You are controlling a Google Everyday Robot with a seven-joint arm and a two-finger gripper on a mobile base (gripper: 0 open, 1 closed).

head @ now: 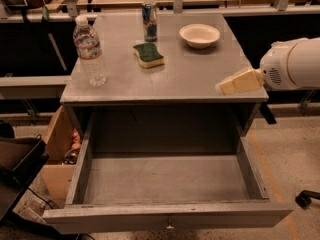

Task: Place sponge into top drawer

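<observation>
- Gripper (239, 82) hangs over the right front corner of the grey cabinet top (185, 79), holding nothing; whether it is apart or together cannot be told.
- Sponge (149, 55) lies green side up on the cabinet top, towards the back and left of centre, well apart from the gripper.
- Top drawer (165, 218) stands pulled fully out below the cabinet top's front edge.
- On the same top: a cream bowl (199, 35) at back right, a can (149, 22) just behind the sponge, a water bottle (90, 51) at left.
</observation>
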